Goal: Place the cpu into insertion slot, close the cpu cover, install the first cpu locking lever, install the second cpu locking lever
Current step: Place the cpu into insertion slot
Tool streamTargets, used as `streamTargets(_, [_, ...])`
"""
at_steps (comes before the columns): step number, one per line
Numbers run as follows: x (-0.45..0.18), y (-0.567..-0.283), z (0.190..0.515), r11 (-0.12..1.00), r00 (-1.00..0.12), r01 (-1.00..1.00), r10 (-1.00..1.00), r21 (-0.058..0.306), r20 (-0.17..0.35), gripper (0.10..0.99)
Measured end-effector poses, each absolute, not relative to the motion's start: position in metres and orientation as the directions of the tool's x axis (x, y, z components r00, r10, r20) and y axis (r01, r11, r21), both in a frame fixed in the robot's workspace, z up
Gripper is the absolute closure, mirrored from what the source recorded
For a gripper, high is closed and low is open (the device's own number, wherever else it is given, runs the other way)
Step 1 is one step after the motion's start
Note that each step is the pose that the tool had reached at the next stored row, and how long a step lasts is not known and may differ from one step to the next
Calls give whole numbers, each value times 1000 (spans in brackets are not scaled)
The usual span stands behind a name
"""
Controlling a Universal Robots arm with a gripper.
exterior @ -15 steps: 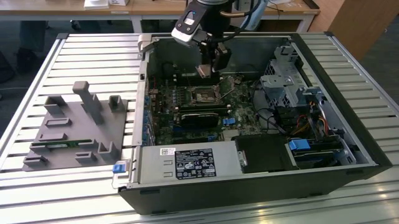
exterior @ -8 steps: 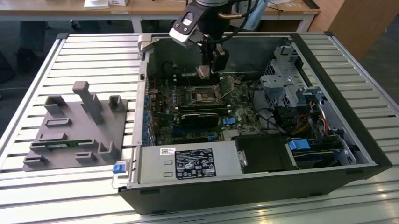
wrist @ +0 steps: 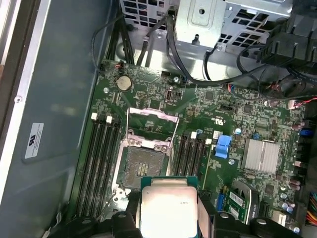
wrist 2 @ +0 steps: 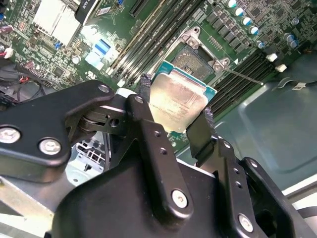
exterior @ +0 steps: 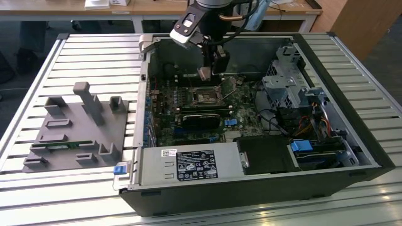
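End effector [wrist 2: 176, 102] grips the cpu [wrist: 167, 206] by two edges, above the open insertion slot [wrist: 141, 166].

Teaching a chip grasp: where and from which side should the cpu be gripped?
Probably by two opposite thin edges of the cpu, coming from its metal-top side, as the gripper holds it: it is a thin flat square, and its underside must stay free for the insertion slot.

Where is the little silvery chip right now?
In both wrist views the chip sits clamped in the gripper, held above the green circuit board just short of the open square socket, not yet in it.
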State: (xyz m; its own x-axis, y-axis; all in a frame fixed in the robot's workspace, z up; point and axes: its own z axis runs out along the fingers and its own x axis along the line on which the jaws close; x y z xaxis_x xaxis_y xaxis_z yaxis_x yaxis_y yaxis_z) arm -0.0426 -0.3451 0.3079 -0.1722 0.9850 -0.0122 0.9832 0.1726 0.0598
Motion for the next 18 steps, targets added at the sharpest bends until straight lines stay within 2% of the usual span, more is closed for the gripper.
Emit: streamTargets(18, [-43,-345,293,172,-172,983,985,57,-14,545])
